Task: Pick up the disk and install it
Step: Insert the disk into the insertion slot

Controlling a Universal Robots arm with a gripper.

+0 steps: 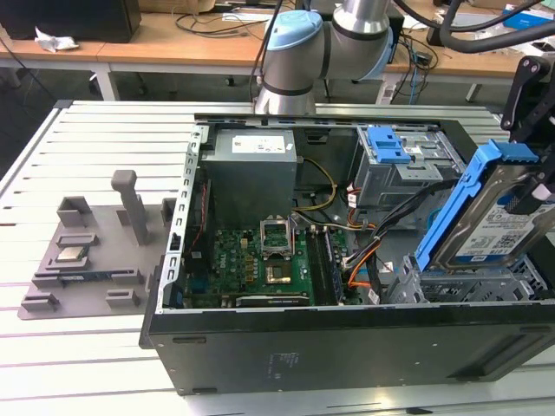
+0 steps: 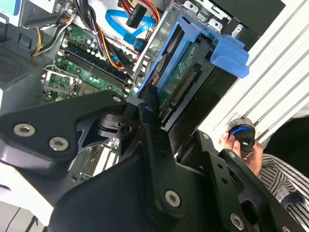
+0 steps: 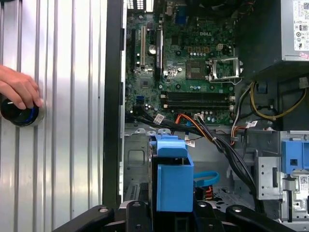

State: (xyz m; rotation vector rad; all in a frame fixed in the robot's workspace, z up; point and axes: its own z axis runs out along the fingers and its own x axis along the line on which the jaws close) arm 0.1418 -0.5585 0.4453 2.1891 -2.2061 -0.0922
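Observation:
The disk (image 1: 492, 227), a silver drive with a white-and-blue label in a blue carrier frame (image 1: 460, 201), hangs tilted steeply over the grey metal bay (image 1: 473, 282) at the open computer case's corner on the exterior view's right. My black gripper (image 1: 533, 192) is shut on the disk's upper end. In the second wrist view the disk (image 2: 182, 79) shows its circuit-board side, standing edge-on between my fingers (image 2: 148, 108). The first wrist view looks down the blue carrier (image 3: 174, 180), with the gripper (image 3: 175, 215) shut around it and the bay floor (image 3: 137, 159) beyond.
The open case holds a motherboard (image 1: 264, 256), a power supply (image 1: 251, 165), loose cables (image 1: 364, 260) and a second cage with a blue latch (image 1: 390, 147). A grey fixture with a small chip (image 1: 69, 254) lies at the exterior view's left. A hand (image 3: 19, 89) rests on a knob (image 3: 17, 112).

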